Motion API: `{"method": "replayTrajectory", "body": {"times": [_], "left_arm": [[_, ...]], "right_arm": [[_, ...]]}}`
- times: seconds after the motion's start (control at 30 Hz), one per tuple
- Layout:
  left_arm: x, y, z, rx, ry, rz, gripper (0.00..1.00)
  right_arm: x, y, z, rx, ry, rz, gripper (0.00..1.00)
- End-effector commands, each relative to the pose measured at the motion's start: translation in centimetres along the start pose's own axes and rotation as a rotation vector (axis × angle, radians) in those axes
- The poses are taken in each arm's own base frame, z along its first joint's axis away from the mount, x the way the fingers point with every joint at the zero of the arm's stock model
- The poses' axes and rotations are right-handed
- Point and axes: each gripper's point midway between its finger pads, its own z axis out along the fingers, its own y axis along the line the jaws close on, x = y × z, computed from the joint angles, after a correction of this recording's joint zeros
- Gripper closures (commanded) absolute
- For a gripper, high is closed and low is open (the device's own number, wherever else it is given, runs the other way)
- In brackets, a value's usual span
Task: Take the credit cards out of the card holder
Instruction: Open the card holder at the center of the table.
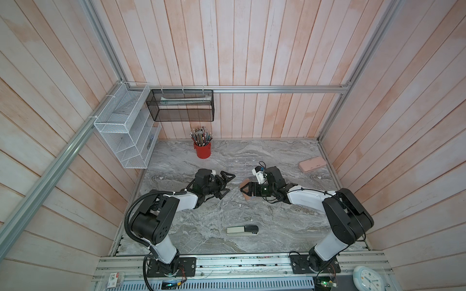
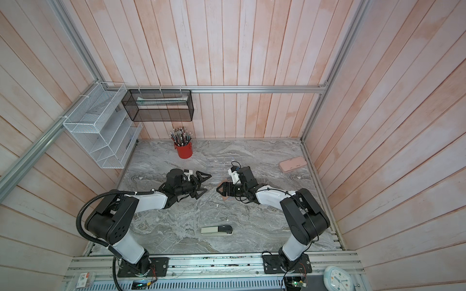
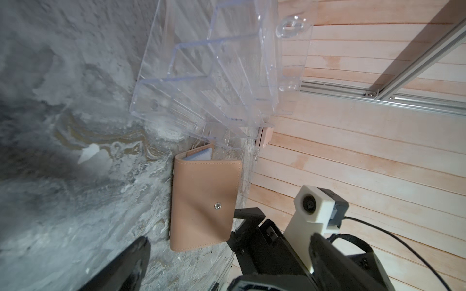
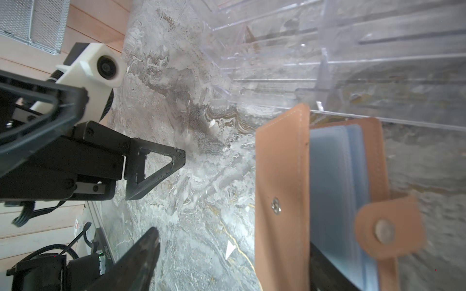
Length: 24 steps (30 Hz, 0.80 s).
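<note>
Card holder (image 1: 248, 198) noted at mid-desk, just beside the near edge of a clear acrylic rack (image 3: 214, 75) and under the tip of the right hand (image 1: 245, 189). Snap tab (image 4: 388, 226) is seen undone and hanging free. Front cover (image 4: 282, 201) is swung apart from the bluish plastic sleeves (image 4: 335, 181), so the holder is partly open.

In the right wrist view one finger (image 4: 325, 272) of the right hand is seen tucked between cover and sleeves. The other finger (image 4: 141, 259) is well clear on the outer side of the cover. Right hand is recorded as spread, with the cover between its fingers but not pinched. Spine edge of the holder is turned toward the desk (image 1: 201, 214); whether it rests there cannot be told. Credit cards cannot be made out inside the sleeves.

Left hand (image 1: 226, 184) is recorded as spread wide and holding nothing. It is pointed at the holder from the opposite side and is apart from it. Outer face of the cover, with its snap stud (image 3: 217, 205), is shown in the left wrist view.

Elsewhere on the desk:
- red cup of pencils (image 1: 203, 150) at the back
- pink rounded case (image 1: 312, 164) toward the back right
- stapler (image 1: 242, 230) at the front, well apart from both hands

White wire rack (image 1: 123, 131) and black mesh basket (image 1: 180, 105) are mounted at the walls.
</note>
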Motion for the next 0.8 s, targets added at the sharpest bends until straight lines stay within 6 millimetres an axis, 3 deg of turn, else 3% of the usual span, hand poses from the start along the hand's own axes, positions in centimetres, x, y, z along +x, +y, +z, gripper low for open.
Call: {"method": "replayTrajectory", "body": {"times": [0.0,0.3,0.5,0.77], "left_arm": [[-0.2,-0.9,-1.4,0.026,-0.003,0.024,0.00],[-2.3,-1.9,-4.5,0.060,-0.058,0.015,0.00],[-2.9,-2.0,-5.5,0.067,-0.068,0.011,0.00],[-3.6,-1.8,-6.4,0.075,-0.083,0.000,0.00]], "right_arm": [[-0.5,1.8,1.1,-0.047,0.004,-0.020,0.20],[0.2,4.1,3.8,-0.108,0.053,-0.032,0.20],[1.4,5.7,5.8,-0.126,0.106,-0.067,0.20],[0.3,7.6,5.2,-0.116,0.079,-0.118,0.19]]}}
